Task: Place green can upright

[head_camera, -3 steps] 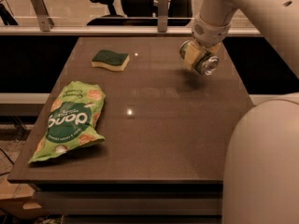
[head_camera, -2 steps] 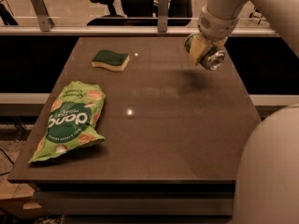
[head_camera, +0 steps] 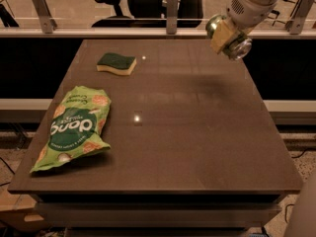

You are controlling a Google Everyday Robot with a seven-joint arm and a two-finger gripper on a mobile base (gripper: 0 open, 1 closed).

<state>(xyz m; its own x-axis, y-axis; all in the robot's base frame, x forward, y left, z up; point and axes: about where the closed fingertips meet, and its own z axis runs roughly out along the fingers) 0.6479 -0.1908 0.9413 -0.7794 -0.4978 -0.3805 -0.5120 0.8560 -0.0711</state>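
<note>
The green can (head_camera: 232,42) hangs tilted above the table's far right corner, one shiny silver end facing down towards me and the other end up to the left. My gripper (head_camera: 224,35) comes down from the white arm at the top right and is shut on the can, a pale finger pad across the can's middle. Most of the can's dark green side is hidden by the fingers.
A dark brown table (head_camera: 197,132) fills the view. A yellow sponge with a green top (head_camera: 116,63) lies at the far left. A large green snack bag (head_camera: 74,127) lies at the near left. A rail and office chairs stand behind the table.
The arm has risen and swung back towards the far right, carrying the can higher above the table. The arm's big white body has mostly left the near right of the view.
</note>
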